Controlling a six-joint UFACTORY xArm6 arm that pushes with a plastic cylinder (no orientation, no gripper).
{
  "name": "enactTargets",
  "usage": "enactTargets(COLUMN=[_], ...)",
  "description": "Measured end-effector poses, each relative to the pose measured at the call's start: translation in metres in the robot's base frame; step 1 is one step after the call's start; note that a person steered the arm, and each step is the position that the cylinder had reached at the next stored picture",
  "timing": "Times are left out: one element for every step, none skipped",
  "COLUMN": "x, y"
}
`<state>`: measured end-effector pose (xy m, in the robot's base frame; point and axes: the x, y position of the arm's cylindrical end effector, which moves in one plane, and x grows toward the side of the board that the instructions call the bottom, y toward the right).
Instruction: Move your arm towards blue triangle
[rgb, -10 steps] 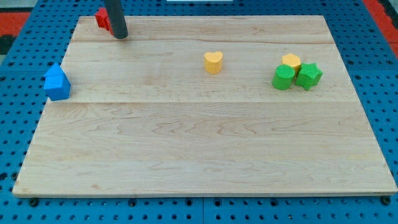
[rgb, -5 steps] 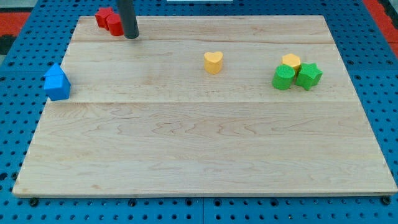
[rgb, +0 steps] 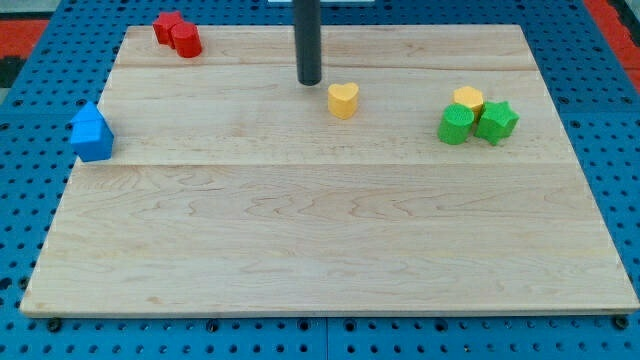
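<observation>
Near the board's twelve o'clock edge your tip (rgb: 309, 81) sits just beside the yellow heart (rgb: 343, 100), touching nothing. No fingers exist to report. The blue triangle (rgb: 91, 133) lies well apart at nine o'clock; approach not yet done.

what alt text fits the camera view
My tip rests on a wooden board just left of a yellow heart block, far from the blue block at the left edge.

blue triangle (rgb: 92, 133), board's left edge, upright
</observation>
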<state>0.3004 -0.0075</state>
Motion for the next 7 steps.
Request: enactTargets(x=[0.0,0.0,0.0,0.0,0.0,-0.003,-0.004], y=[0.0,-0.004,-0.008,-0.009,-0.009,-0.065,-0.166])
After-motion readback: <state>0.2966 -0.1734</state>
